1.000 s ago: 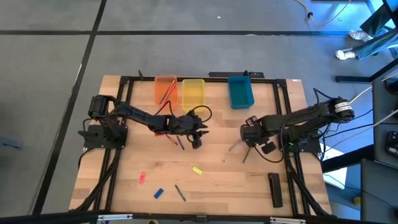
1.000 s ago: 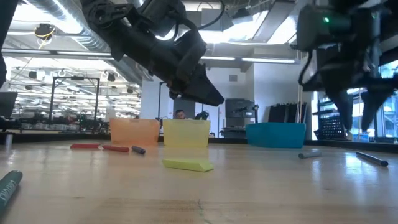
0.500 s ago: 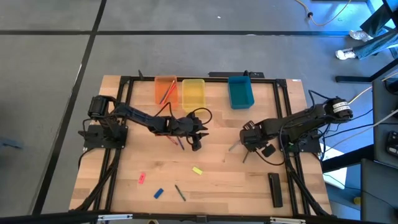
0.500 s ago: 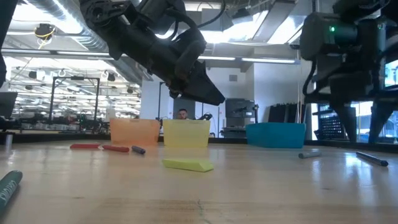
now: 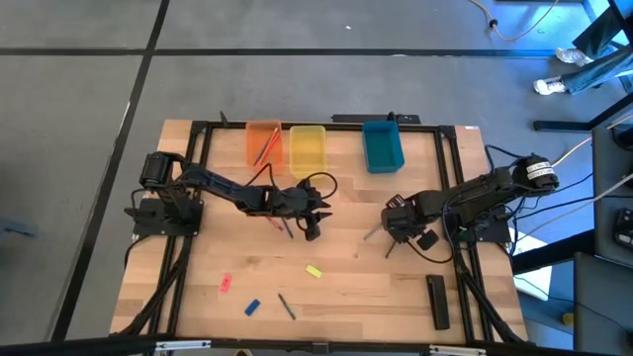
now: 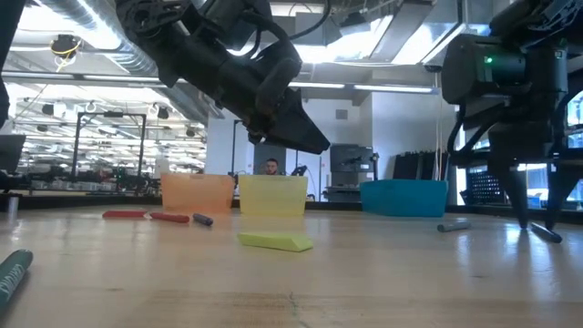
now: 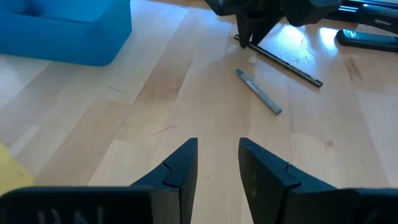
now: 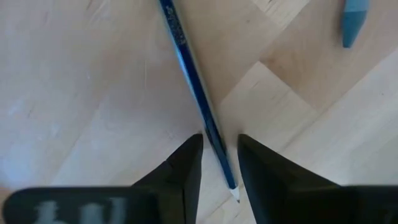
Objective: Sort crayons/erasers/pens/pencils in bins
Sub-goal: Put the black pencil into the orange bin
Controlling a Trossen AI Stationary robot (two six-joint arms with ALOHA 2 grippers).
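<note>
South of the teal-blue plastic bin, the right gripper has dropped lower, its fingers narrowly parted astride the slim dark-blue pencil lying on the wood: a grasp looks imminent. The left gripper hovers half-open, empty.

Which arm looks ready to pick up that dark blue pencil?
The right. Its gripper is down at the table with open fingers on either side of the pencil. The left gripper hangs above the table's middle, farther from it.
</note>
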